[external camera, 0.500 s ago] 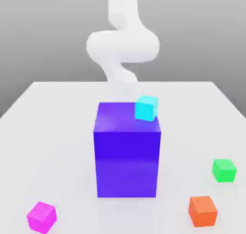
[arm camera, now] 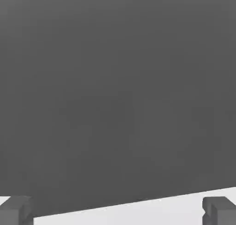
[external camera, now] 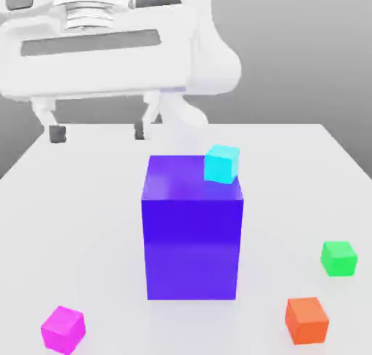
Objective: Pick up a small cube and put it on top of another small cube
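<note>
The gripper has swung into view, fingers apart, holding nothing; the magenta cube lies well apart, near the table front.

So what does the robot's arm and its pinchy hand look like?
The arm is smooth, white and rounded, like fat bent tubes. The gripper has a wide white boxy body with a long grey stripe across it and a ridged grey ring on top. Two thin white fingers end in small dark grey square pads.
</note>
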You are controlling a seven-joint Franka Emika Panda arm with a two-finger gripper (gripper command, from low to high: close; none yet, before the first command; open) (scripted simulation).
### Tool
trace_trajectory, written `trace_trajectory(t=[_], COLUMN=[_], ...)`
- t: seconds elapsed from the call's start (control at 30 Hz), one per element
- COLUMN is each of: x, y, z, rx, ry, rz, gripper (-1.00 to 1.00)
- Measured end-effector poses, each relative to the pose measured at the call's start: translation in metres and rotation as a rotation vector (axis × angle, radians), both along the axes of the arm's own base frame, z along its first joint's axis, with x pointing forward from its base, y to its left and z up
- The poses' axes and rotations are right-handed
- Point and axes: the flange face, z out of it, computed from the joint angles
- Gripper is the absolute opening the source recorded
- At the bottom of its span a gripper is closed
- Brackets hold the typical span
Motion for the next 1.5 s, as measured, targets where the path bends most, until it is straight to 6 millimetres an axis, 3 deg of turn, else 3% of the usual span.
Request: trace_trajectory(t=[0.2,0.4,0.57,0.6,0.8,0.87,0.97,1.0,1.13,1.27,1.4,1.5], x=[0.000,-0.025,-0.033,-0.034,-0.034,-0.033,-0.034,-0.031,-0.017,-0.025,-0.056,-0.102], y=[-0.044,-0.078,-0.087,-0.087,-0.087,-0.088,-0.088,-0.076,0.024,0.125,0.225,0.311], z=[-0.109,-0.214,-0.286,-0.297,-0.303,-0.289,-0.252,-0.243,-0.232,-0.222,-0.211,-0.202], rx=[0.010,-0.001,-0.008,-0.007,-0.007,-0.008,-0.007,-0.006,-0.018,-0.044,-0.086,-0.138], ry=[0.154,0.310,0.347,0.348,0.349,0.348,0.348,0.349,0.347,0.343,0.333,0.318], rz=[-0.078,-0.141,-0.156,-0.157,-0.157,-0.157,-0.157,-0.131,0.105,0.349,0.614,0.866], gripper=[0.00,0.00,0.00,-1.00,-1.00,-1.00,-1.00,-1.00,-1.00,-1.00,-1.00,-1.00])
